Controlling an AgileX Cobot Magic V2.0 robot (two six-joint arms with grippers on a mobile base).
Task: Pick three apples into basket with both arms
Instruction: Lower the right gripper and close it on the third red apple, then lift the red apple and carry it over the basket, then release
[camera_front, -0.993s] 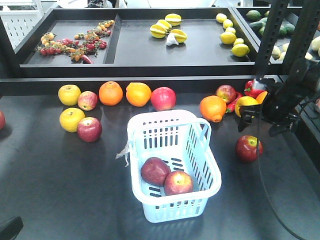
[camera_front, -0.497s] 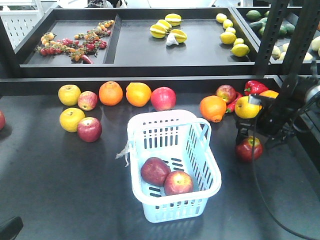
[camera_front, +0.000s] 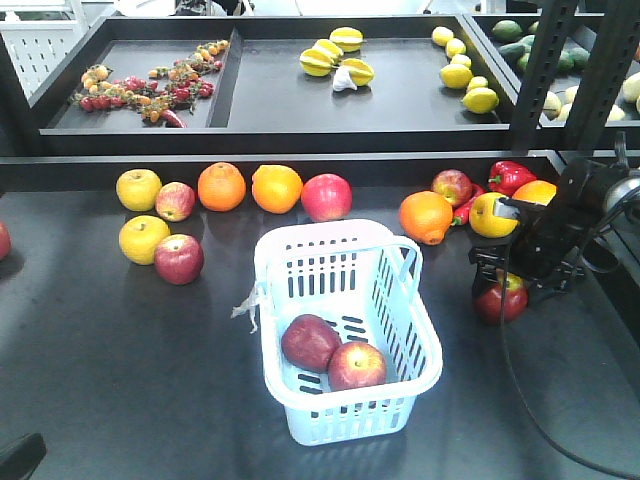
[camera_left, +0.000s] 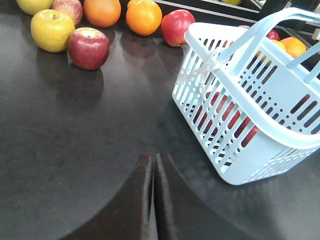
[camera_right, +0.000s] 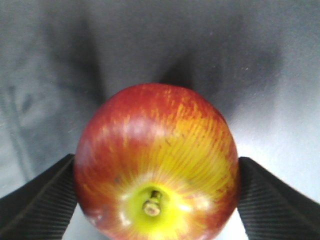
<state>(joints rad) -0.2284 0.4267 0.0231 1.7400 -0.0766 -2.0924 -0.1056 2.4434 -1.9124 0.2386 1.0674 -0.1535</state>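
Right fingers (camera_right: 35, 200) astride one apple (camera_right: 156, 162); two in basket (camera_front: 400, 285)

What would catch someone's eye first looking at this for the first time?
Probably the pale basket in the middle of the dark table, with two red apples inside. Next, the right hand at the table's right edge, its fingers either side of a third red apple. The left hand sits shut and empty.

- I see a glossy, waxy-skinned apple (camera_right: 156, 162) between ribbed matt black fingers (camera_right: 37, 200).
- My basket (camera_left: 280, 145) looks smooth, pale slotted plastic.
- The tabletop (camera_left: 75, 150) reads dark, faintly sheened.
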